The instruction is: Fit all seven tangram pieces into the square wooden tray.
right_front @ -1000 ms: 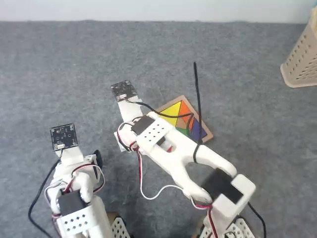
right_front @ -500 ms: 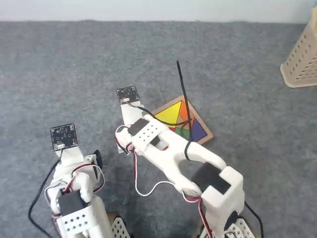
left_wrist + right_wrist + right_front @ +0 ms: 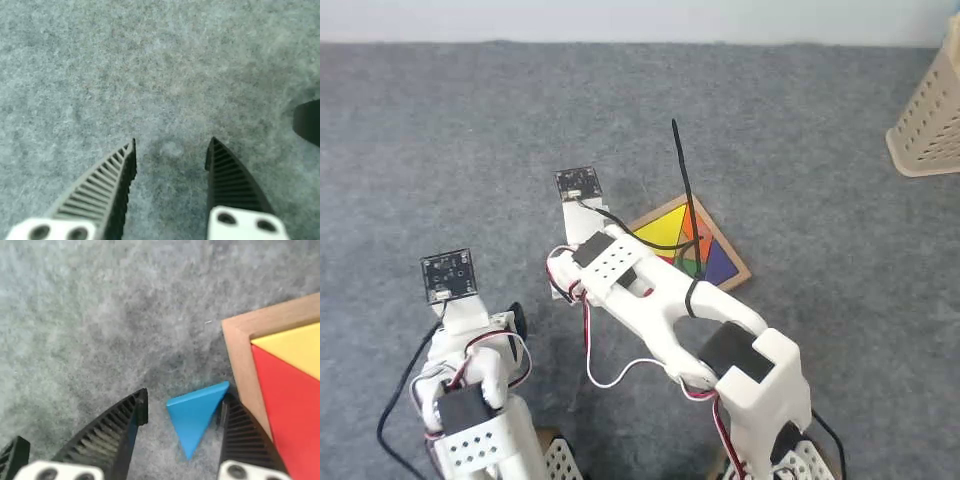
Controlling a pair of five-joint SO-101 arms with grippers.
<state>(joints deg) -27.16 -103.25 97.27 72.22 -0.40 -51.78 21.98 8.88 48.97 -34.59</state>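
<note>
While the small blue triangle piece lies flat on the grey carpet, it sits just outside one corner of the square wooden tray. One tip of the triangle is very near the tray's wooden edge. Inside the tray, a big yellow triangle piece and a red piece lie side by side and touch each other.

The right gripper is low over the carpet with its two black fingers spread wide apart. The blue triangle lies between them. One finger is right at the triangle's tip, squeezed in beside the tray edge. The other finger is well apart from the triangle and is not pinching it.

From the high view, the tray sits just right of the middle of the frame, turned like a diamond, and a dark blue piece shows near its right corner. The white right arm reaches up from the bottom of the frame and covers the tray's lower left side. A black cable sticks up over the tray.

The left gripper points down at bare carpet, its two fingers spread apart with nothing between them. The left arm is in the lower left of the high view, well apart from the tray.

A cream plastic basket stands at the upper right edge.
</note>
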